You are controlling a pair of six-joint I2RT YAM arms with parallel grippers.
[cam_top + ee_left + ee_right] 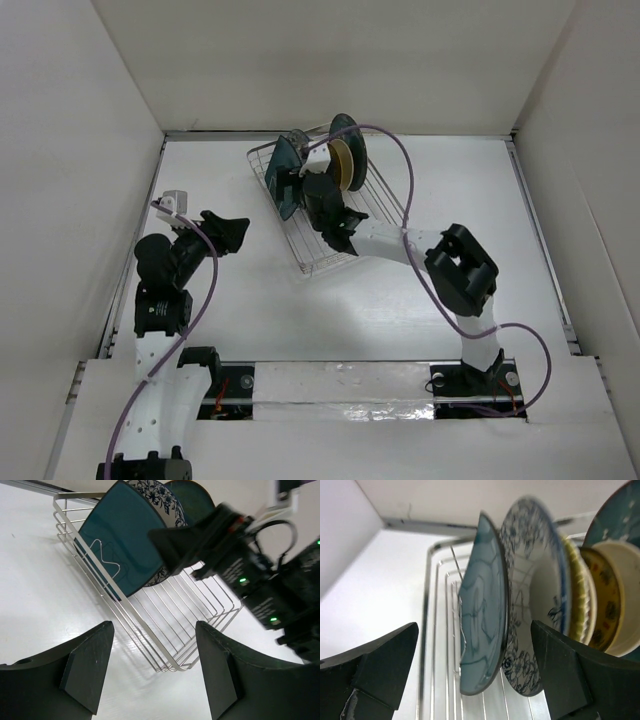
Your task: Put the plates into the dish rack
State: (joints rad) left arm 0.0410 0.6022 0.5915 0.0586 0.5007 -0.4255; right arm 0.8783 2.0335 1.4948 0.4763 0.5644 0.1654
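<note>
White tabletop [300,320], wire dish rack [161,630] holding glossy plates [485,610]; left claw [152,647], right claw [474,650] gaping.

The left tool [150,670] hangs with fingers parted near the counter's left edge. The right tool [472,655], fingers spread wide, reaches toward the far edge.

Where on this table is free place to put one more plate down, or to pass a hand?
Bare table between left gripper and dish rack, and right of the rack. The rack's near half holds no plates. Crowded: far end, plates with right gripper there.
</note>
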